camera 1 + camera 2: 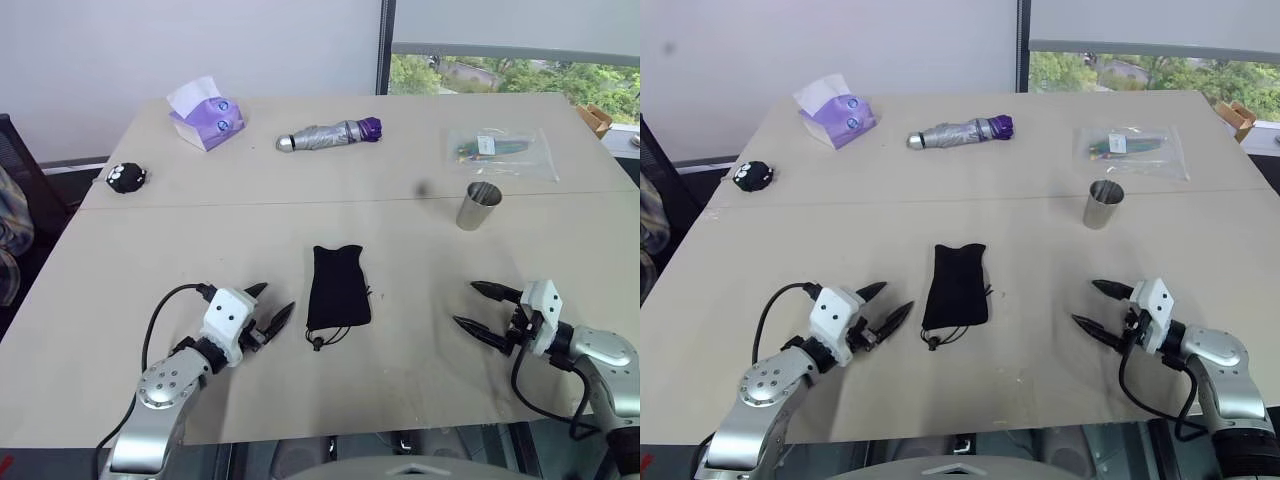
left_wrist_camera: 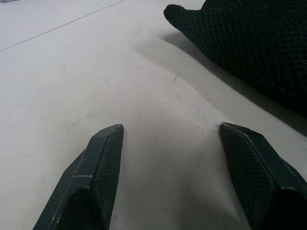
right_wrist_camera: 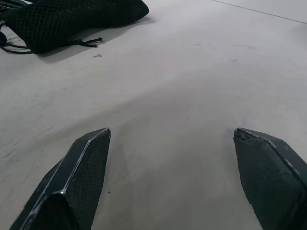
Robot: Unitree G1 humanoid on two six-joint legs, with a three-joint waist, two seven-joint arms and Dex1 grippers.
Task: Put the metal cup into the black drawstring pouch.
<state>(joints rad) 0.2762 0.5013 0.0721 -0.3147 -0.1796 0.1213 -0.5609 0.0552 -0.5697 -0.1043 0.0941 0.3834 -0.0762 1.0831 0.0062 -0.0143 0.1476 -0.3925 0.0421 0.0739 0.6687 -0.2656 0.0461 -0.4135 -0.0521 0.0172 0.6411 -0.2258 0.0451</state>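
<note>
Clear plastic bag [image 1: 503, 150] at two o'clock on the table: contents too small to be made out; black drawstring pouch [image 2: 249, 48] cut off by the left wrist view's edge, its cord end unseen there; dark chair [image 1: 20, 170] at nine o'clock cropped; box [image 1: 595, 118] beyond the table's far corner partly cut off.

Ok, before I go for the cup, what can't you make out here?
- Metal cup: inside hidden by its rim, head views.
- Black drawstring pouch: mouth open or cinched, too small; cut off by left wrist view's edge.
- Clear plastic bag: contents too small.
</note>
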